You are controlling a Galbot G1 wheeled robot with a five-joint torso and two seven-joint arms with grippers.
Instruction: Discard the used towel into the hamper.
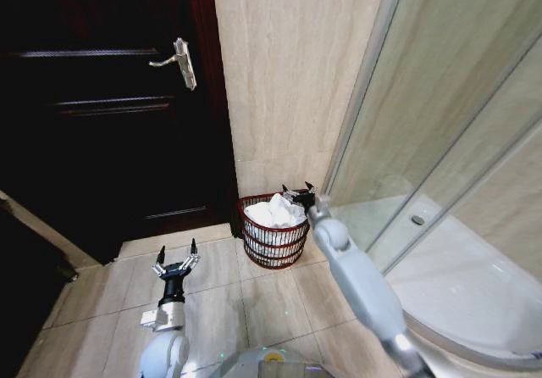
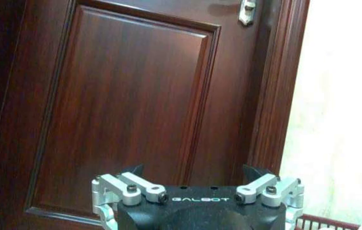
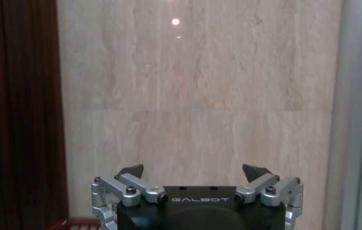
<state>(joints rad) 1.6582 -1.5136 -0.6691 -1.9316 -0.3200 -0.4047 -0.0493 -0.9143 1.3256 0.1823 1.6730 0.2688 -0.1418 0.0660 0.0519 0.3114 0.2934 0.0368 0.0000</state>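
White towel, reddish-brown hamper

hamper: far rim at 1 o'clock hidden behind right gripper; towel lower folds hidden inside the weave | left wrist view: hamper rim cut by the edge at 5 o'clock; door handle cut at 12 o'clock | right wrist view: hamper rim cut at 7 o'clock
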